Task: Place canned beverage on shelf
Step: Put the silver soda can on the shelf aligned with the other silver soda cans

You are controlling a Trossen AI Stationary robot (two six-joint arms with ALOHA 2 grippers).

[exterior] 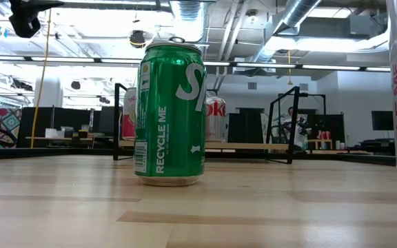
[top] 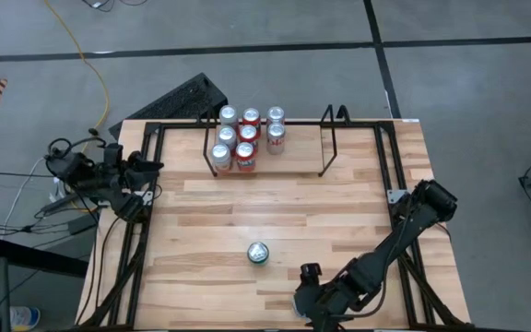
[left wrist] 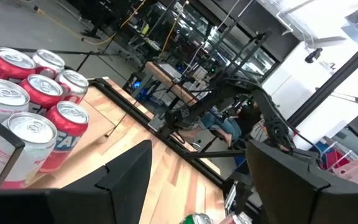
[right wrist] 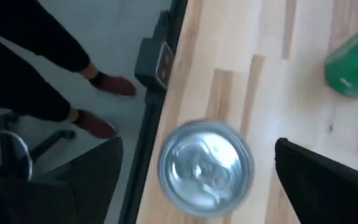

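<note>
I'm looking into an open-plan robotics lab: exposed ceiling ducts (exterior: 302, 17) and strip lights are hanging overhead, a grey concrete floor (top: 468, 23) with cables is surrounding my wooden desk (top: 275, 212).

Green can (exterior: 170, 114) with white lettering on the pale wood desk (top: 201, 231); red-and-silver cans (top: 245, 138) in the black wire shelf (top: 330, 138).

A silver can (right wrist: 205, 167) stands upright at the table's (right wrist: 241, 87) edge between the spread fingers (right wrist: 319, 180) of the right gripper (right wrist: 197, 186); a green can (right wrist: 355, 65) stands nearby, a person's shoes (right wrist: 104, 106) beyond.
</note>
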